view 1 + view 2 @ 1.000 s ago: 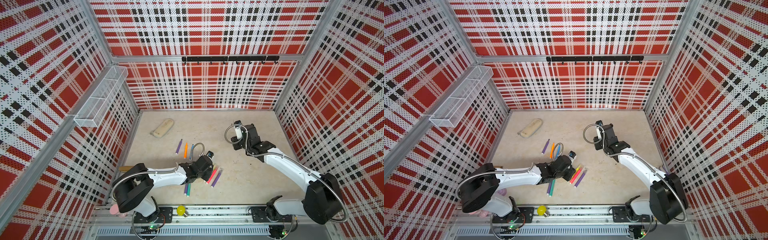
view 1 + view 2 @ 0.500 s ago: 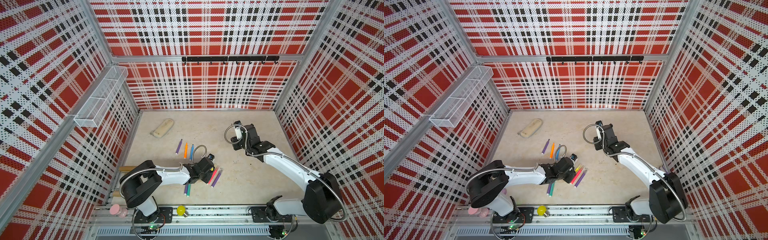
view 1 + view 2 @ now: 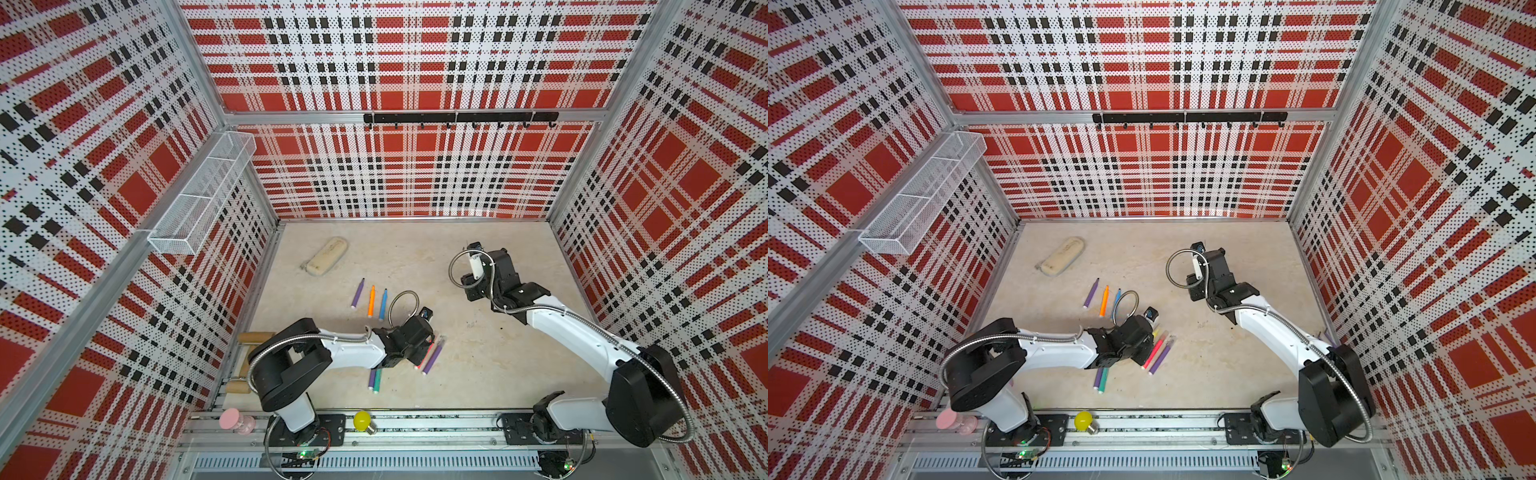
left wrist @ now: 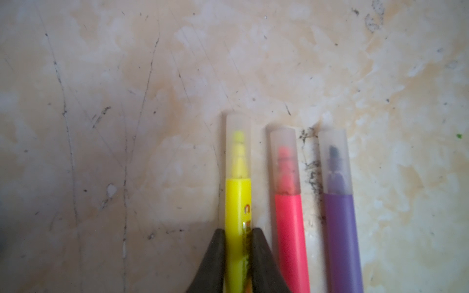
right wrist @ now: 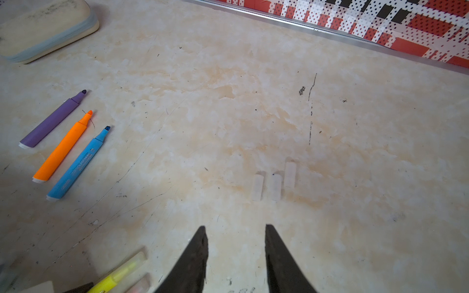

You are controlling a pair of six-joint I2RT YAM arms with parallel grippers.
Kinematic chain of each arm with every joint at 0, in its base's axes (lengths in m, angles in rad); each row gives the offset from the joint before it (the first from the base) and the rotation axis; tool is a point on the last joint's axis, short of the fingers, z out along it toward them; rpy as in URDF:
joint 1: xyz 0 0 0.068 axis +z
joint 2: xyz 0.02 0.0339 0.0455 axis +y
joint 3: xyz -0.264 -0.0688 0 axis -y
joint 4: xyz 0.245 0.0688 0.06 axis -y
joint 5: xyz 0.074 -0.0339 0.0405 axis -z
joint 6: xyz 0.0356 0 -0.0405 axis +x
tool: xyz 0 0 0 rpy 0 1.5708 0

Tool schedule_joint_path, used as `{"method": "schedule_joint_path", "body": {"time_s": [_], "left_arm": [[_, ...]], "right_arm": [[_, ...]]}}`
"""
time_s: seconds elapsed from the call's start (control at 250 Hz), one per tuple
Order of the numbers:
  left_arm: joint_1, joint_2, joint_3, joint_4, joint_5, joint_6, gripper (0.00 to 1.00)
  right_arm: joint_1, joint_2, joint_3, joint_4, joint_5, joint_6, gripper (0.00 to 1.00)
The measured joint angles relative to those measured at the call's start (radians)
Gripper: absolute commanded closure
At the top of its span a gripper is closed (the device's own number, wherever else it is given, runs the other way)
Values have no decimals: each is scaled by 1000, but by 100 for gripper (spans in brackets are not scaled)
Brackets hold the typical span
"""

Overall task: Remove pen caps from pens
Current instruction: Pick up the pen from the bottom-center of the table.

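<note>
- Left gripper (image 4: 238, 232) is clenched on the barrel of the slim yellow marker pen (image 4: 237, 203); its frosted see-through cap (image 4: 238, 147) sits on, beyond the fingertips.
- Right gripper (image 5: 234, 228) gapes empty, with three loose pale caps (image 5: 275, 186) just ahead.

Red, black and white plaid walls (image 3: 415, 174) frame a mottled cream table (image 3: 478, 374) carrying a purple pen (image 5: 53, 119), an orange pen (image 5: 63, 146) and a blue pen (image 5: 79, 164); a yellow pen (image 4: 237, 203), a pink pen (image 4: 289, 228) and a second purple pen (image 4: 340, 228) wear frosted, see-through caps (image 4: 238, 147).
</note>
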Motion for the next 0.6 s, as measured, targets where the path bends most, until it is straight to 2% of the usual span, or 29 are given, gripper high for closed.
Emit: {"method": "schedule_joint_path", "body": {"time_s": [0.104,0.196,0.248,0.32,0.404,0.496,0.6], "left_arm": [[2,-29,-28,7,-2,0,85],[3,-110,-83,8,-4,2,86],[3,-195,-121,9,-5,2,86],[4,-333,-172,33,-8,1,87],[7,-512,-238,97,-5,0,87],[14,-696,-311,171,18,-15,87],[26,-824,-357,201,40,-31,87]], "right_arm": [[0,-21,-24,21,-50,5,59],[9,-53,-66,69,-110,18,58],[24,-80,-101,108,-149,28,54],[42,-122,-160,187,-220,56,41],[54,-173,-246,317,-325,98,33],[54,-192,-324,493,-448,190,29],[54,-173,-384,704,-566,307,26]]}}
